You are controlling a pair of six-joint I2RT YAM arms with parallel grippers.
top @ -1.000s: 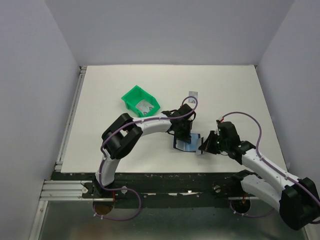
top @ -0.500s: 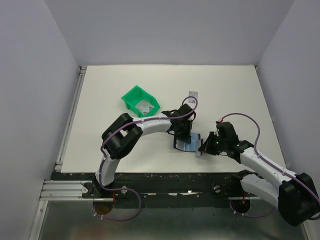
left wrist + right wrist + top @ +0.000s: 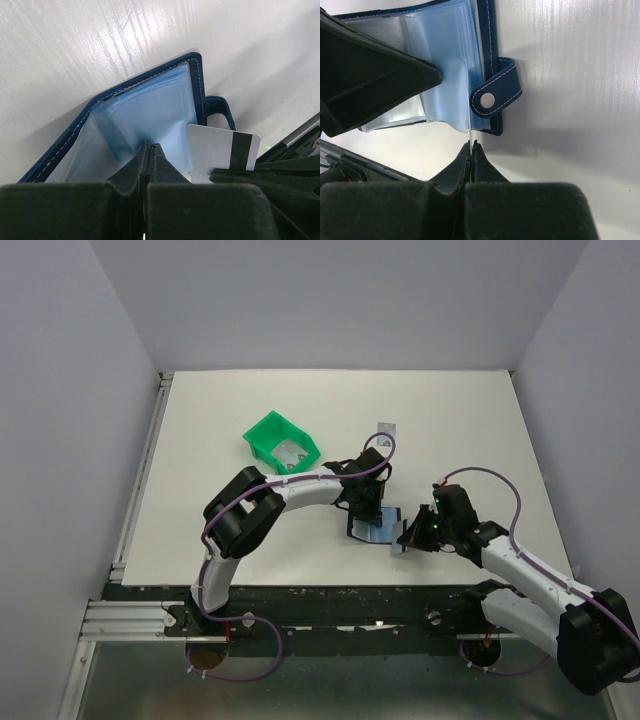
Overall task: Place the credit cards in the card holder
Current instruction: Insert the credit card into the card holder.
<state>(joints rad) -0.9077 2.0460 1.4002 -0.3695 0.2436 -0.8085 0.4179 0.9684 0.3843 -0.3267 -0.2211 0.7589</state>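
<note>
Left wrist view: the card holder [image 3: 150, 100] lies open on the worktop [image 3: 75, 40], its clear sleeves [image 3: 160, 110] facing up. The left pincer [image 3: 149, 146] is closed, with its tips resting on the sleeves. Whether a leaf is pinched between them cannot be told. The striped card [image 3: 220, 150] meets the holder's right edge, just beside the snap tab [image 3: 220, 107].

Right wrist view: the right pincer [image 3: 471, 146] is closed on the striped card, which appears edge-on as a thin pale line whose leading edge touches the margin of the sleeves.

Top external view: the holder sits near the middle of the worktop's near edge, between the two arms. A second pale card [image 3: 387, 427] lies well apart, on the far side.

The step in hand appears to be insertion of the first card. It would likely go best with the card's plane aligned to a sleeve mouth and one corner entering first, followed by a slow slide along the card's length. The left pincer should bear down so the holder does not skid. Likely faults are catching on the snap tab, riding over the sleeve instead of into it, and bowing of the thin card. Release is probably safe only once most of the card is seated.
</note>
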